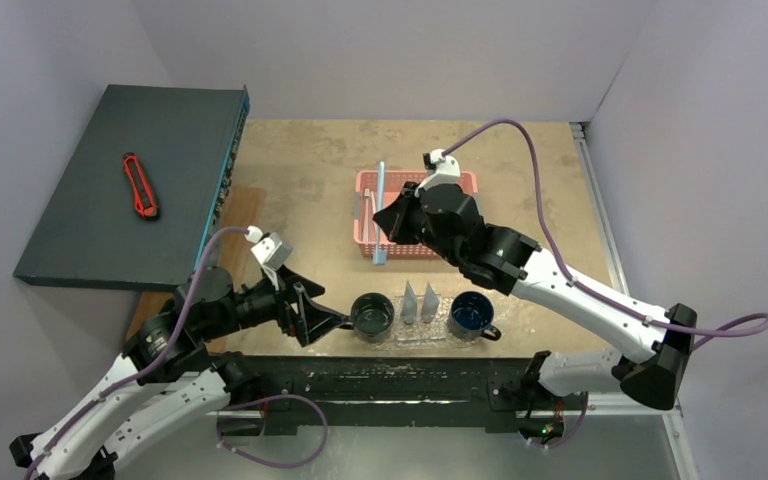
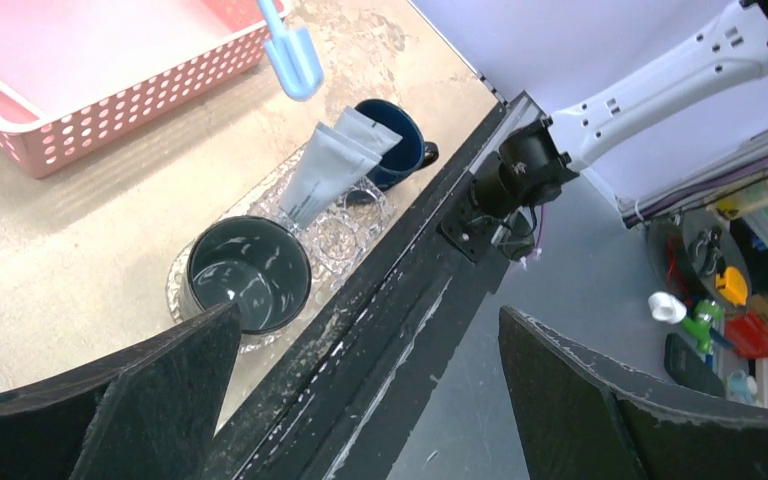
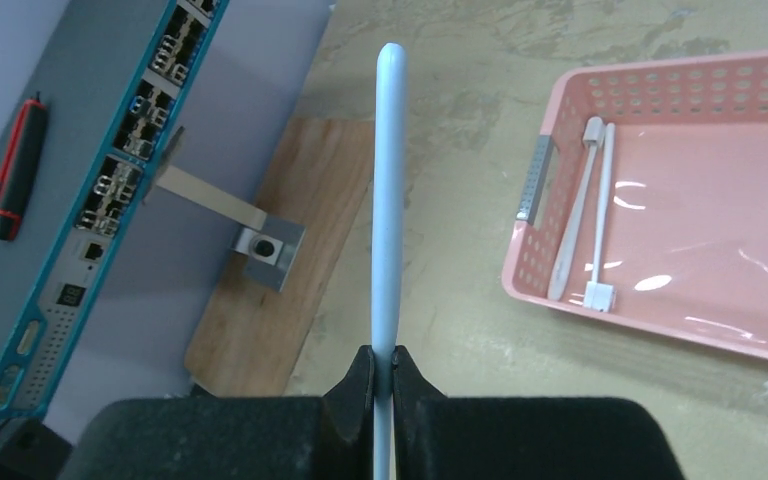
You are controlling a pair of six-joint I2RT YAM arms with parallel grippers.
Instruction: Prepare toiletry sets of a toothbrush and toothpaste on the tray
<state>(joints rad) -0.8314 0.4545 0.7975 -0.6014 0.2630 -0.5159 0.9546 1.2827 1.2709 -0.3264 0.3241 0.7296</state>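
Only the right wrist view shows the grip: the right gripper [image 3: 385, 368] is clenched on the slim, smooth pale-blue toothbrush [image 3: 388, 190], held in the air by the edge of the pink perforated basket [image 3: 660, 90] — two slim white sticks [image 3: 572, 230] lie inside it. In the left wrist view, the bumpy transparent tray [image 2: 345, 235] is seen bearing a glossy dark green mug [image 2: 248, 272] and a blue mug [image 2: 400, 140], with two silvery tubes [image 2: 325, 170] between them — the left gripper [image 2: 370, 315] is spread wide, empty.
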